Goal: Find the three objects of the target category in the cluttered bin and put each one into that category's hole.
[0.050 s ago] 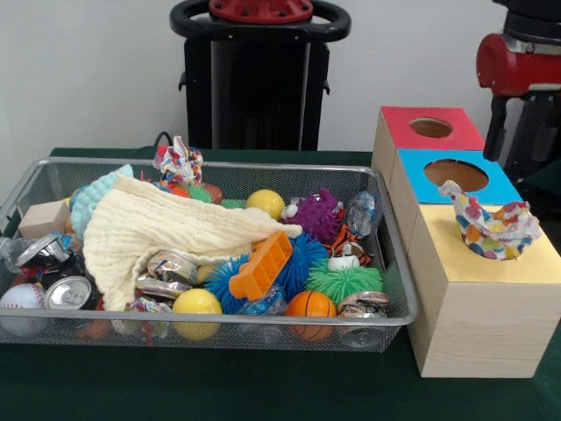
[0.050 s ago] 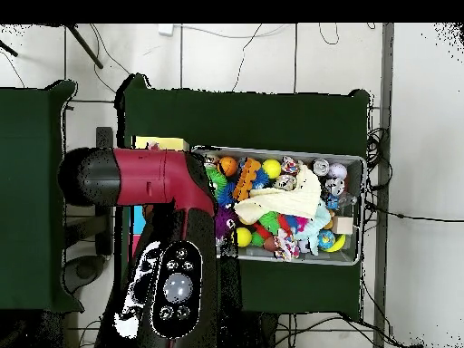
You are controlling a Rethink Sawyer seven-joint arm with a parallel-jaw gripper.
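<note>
A wire mesh bin (image 1: 219, 321) (image 2: 358, 163) holds mixed clutter. A large cream cloth (image 1: 166, 232) (image 2: 292, 204) lies draped over the bin's middle. A colourful patterned cloth (image 1: 178, 162) is bunched at the bin's far rim. Beside the bin stand three wooden boxes with a red top (image 1: 399, 123), a blue top (image 1: 416, 171) and a yellow top (image 1: 526, 263), each with a round hole. Another patterned cloth (image 1: 493, 228) sits stuffed in the yellow box's hole. The red arm (image 1: 517, 57) (image 2: 145, 177) hangs over the boxes; its gripper shows in the front view.
In the bin lie crushed cans (image 1: 70, 292), a baseball (image 1: 22, 303), a wooden block (image 1: 44, 217), an orange plastic piece (image 1: 261, 266), yellow balls (image 1: 197, 303), a small basketball (image 1: 310, 304) and spiky purple (image 1: 317, 215), blue (image 1: 302, 254) and green (image 1: 344, 282) balls.
</note>
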